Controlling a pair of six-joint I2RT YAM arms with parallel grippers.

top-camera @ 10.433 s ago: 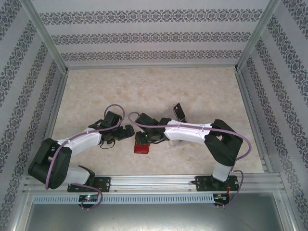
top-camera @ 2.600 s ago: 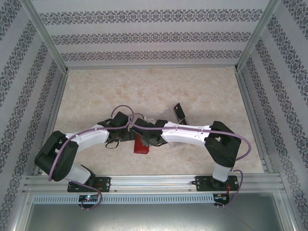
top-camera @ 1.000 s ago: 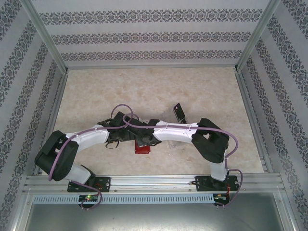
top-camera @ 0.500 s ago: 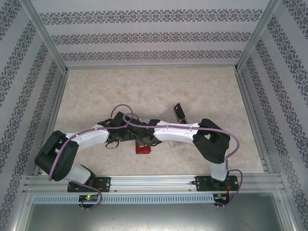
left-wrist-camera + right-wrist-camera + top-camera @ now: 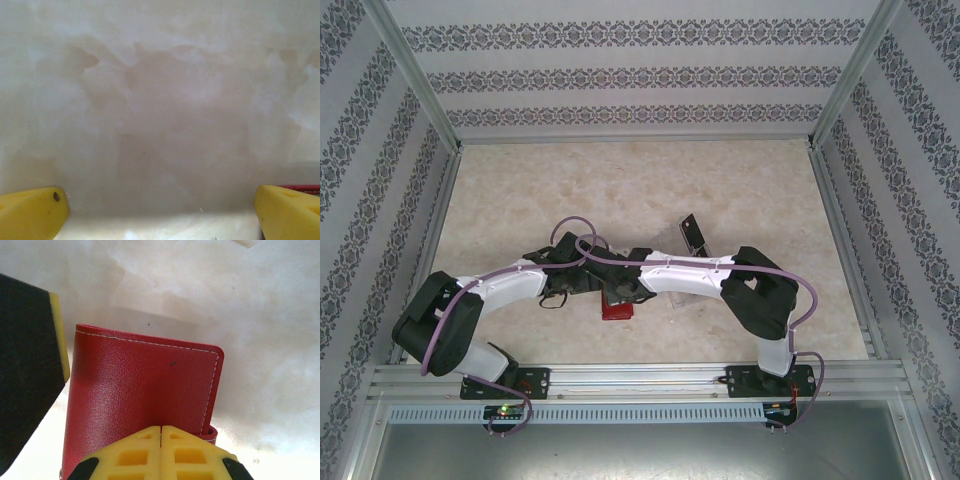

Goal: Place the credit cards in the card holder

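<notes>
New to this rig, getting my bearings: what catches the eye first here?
The red card holder with white stitching lies mid-table, the right gripper over it with yellow fingers shut. From above, both arms meet there on the pale marbled table, a dark credit card just beyond the right arm.

The card holder looks like grained red leather with white stitching; the table is smooth, marbled and faintly glossy.

The card holder lies on the table, near the front middle. My right gripper sits over one edge of it; my left gripper stands just to its left, over bare table. One credit card sits behind and to the right, apart
</notes>
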